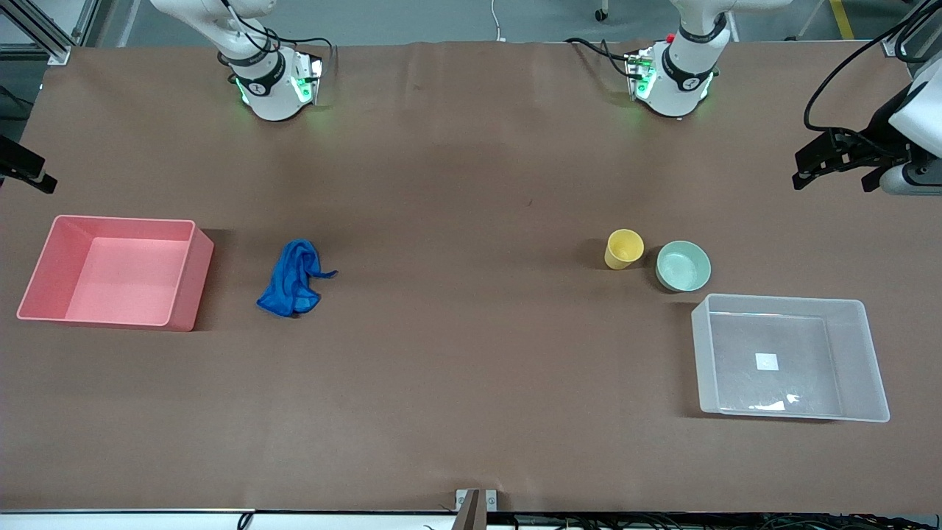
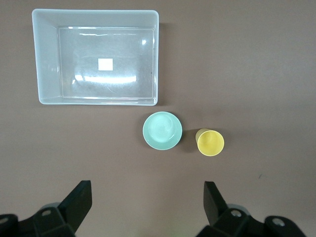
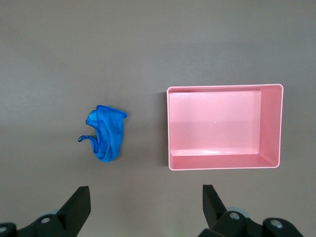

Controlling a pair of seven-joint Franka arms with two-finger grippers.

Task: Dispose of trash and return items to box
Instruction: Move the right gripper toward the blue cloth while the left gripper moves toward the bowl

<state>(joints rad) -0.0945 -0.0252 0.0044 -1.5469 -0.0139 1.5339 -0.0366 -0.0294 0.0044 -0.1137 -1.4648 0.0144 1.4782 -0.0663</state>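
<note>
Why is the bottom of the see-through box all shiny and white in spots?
Front view: lamp glare makes bright streaks on the clear plastic tub floor near the front wall, apart from its white square label. Left wrist view: a broad, bright streak below that label; the mint-green bowl has a soft sheen, and the yellow cup casts a short shadow.

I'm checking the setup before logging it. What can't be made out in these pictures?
Right hand, over the table's right-arm end: front view's edge cuts most of it off.
Left hand, over the table's left-arm end: front view's edge cuts off its arm.
Label in the box: too small to read, both views.
Rag: folds hide its underside.
</note>
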